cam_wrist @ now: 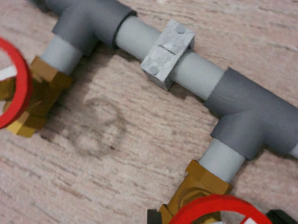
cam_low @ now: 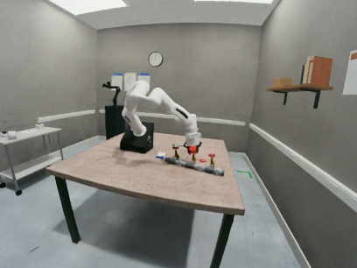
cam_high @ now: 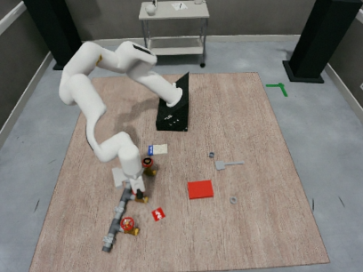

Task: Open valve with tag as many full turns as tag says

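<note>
A grey pipe (cam_high: 116,218) lies at the table's front left with three brass valves that have red handwheels. My gripper (cam_high: 139,190) stands over the middle valve and is shut on its red handwheel (cam_wrist: 213,210), seen at the bottom edge of the wrist view between the dark fingertips. A second handwheel (cam_wrist: 12,82) shows at the left edge of that view. The far valve (cam_high: 148,164) and the near valve (cam_high: 128,223) stand free. A red tag (cam_high: 158,214) with white print lies on the table beside the pipe; I cannot see its chain. The gripper also shows in the exterior view (cam_low: 192,150).
A grey clamp (cam_wrist: 167,54) sits on the pipe. A red block (cam_high: 200,189), a grey key-like tool (cam_high: 228,164), two small nuts (cam_high: 212,155) (cam_high: 233,200) and a blue-and-white card (cam_high: 157,149) lie on the table. The black base box (cam_high: 174,104) stands behind.
</note>
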Motion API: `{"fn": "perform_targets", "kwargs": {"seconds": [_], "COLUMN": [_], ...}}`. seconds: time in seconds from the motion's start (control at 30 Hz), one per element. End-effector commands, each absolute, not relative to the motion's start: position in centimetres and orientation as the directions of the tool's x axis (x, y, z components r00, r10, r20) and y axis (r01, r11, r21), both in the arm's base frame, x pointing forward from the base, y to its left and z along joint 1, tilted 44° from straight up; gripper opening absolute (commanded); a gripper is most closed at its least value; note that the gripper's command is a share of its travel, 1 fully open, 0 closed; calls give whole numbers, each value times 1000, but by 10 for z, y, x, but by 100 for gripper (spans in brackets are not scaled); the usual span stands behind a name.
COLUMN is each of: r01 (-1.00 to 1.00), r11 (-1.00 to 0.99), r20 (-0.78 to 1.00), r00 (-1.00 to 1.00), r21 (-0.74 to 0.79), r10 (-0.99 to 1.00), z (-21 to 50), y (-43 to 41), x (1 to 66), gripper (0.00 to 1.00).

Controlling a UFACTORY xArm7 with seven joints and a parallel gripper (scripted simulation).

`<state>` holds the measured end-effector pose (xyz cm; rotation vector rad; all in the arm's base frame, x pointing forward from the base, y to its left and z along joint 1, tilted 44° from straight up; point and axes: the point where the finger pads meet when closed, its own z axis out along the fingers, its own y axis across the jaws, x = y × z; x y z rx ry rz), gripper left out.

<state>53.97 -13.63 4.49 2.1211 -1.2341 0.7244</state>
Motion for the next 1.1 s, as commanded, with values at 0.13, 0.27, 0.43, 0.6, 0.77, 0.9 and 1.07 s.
{"fn": "perform_targets", "kwargs": {"seconds": [0.13,0.27,0.43,0.6,0.77,0.9,1.07], "r01": [-685,-543,-360,-243,21,183,378], "r11": [-587,-651,-696,-708,-694,-657,-585], "r20": [575,488,374,297,114,-3,-149], "r00": [711,824,917,954,982,964,904], "r21": [433,530,621,663,720,731,718], "r10": [-405,-289,-142,-50,148,266,401], "z": [46,46,46,46,46,46,46], "y": [-134,-134,-134,-134,-134,-134,-134], "x": [541,541,541,541,541,541,541], "gripper": [0,0,0,0,0,0,0]}}
